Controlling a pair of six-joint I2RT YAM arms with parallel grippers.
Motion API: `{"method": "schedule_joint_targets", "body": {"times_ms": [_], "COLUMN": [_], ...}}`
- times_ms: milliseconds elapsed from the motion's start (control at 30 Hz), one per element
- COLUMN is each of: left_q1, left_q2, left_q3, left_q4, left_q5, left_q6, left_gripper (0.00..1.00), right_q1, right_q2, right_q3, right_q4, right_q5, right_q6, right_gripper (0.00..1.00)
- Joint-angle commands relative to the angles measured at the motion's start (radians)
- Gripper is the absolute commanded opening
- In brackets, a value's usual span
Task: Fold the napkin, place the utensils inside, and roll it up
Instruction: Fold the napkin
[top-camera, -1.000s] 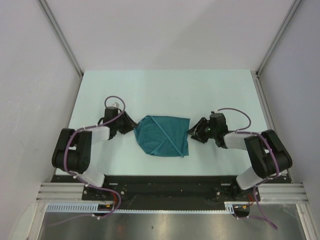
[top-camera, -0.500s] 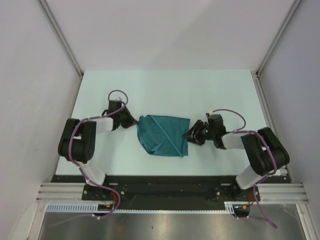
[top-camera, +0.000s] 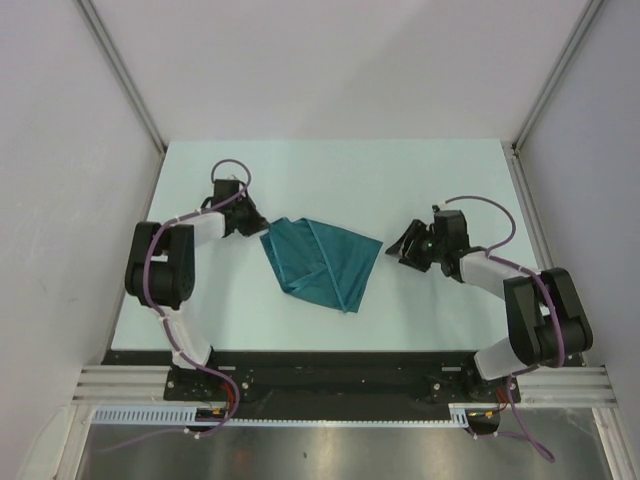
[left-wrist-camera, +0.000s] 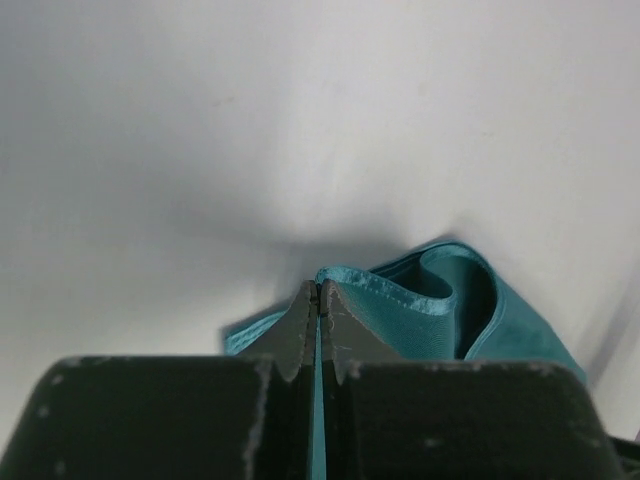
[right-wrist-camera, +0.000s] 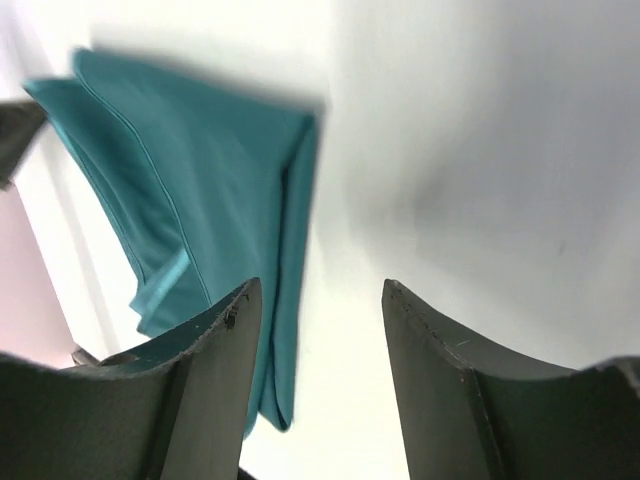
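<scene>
The teal napkin (top-camera: 322, 262) lies folded near the middle of the table, slanting from upper left to lower right. My left gripper (top-camera: 258, 226) is shut on the napkin's left corner; in the left wrist view the cloth (left-wrist-camera: 430, 310) shows pinched between the closed jaws of that gripper (left-wrist-camera: 319, 288). My right gripper (top-camera: 405, 245) stands open a little to the right of the napkin, apart from it. In the right wrist view the napkin (right-wrist-camera: 200, 200) lies ahead and to the left, with nothing between the fingers of the right gripper (right-wrist-camera: 320, 292). The utensils are out of view.
The white table (top-camera: 330, 180) is walled by grey panels on the left, right and back. A metal rail (top-camera: 340, 385) runs along the near edge, where both arm bases stand.
My left gripper shut on the napkin's left corner and pulled it toward the back, skewing the cloth. My right gripper left the right edge and drew back to the right.
</scene>
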Motion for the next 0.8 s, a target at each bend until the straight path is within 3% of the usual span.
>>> {"method": "schedule_joint_targets", "body": {"times_ms": [0,200,400,600,633,667,733,767], "left_q1": [0.006,0.006,0.018,0.041,0.041,0.041,0.041,0.041], "left_q2": [-0.069,-0.149,-0.238,-0.200,-0.188,-0.180,-0.163,-0.161], "left_q3": [-0.082,-0.168,-0.254,-0.223,-0.209,-0.195,-0.169,-0.161], "left_q4": [0.001,0.005,0.011,0.041,0.039,0.041,0.035,0.033], "left_q5": [0.030,0.022,-0.056,-0.062,-0.062,-0.053,-0.050,-0.049], "left_q6": [0.010,0.010,0.010,0.055,0.061,0.066,0.070,0.072], "left_gripper": [0.00,0.00,0.00,0.01,0.03,0.16,0.32,0.46], "right_q1": [-0.029,-0.041,-0.070,-0.067,-0.061,-0.056,-0.041,-0.038], "right_q2": [0.049,0.104,0.193,0.280,0.286,0.291,0.306,0.312], "right_q3": [0.089,0.088,0.123,0.126,0.126,0.129,0.134,0.137], "right_q4": [-0.003,0.033,0.115,0.204,0.208,0.211,0.199,0.199], "right_q5": [-0.075,-0.161,-0.230,-0.321,-0.324,-0.323,-0.304,-0.301], "right_q6": [-0.097,-0.120,-0.123,-0.079,-0.075,-0.074,-0.077,-0.081], "right_gripper": [0.57,0.58,0.65,0.66,0.66,0.65,0.65,0.65]}}
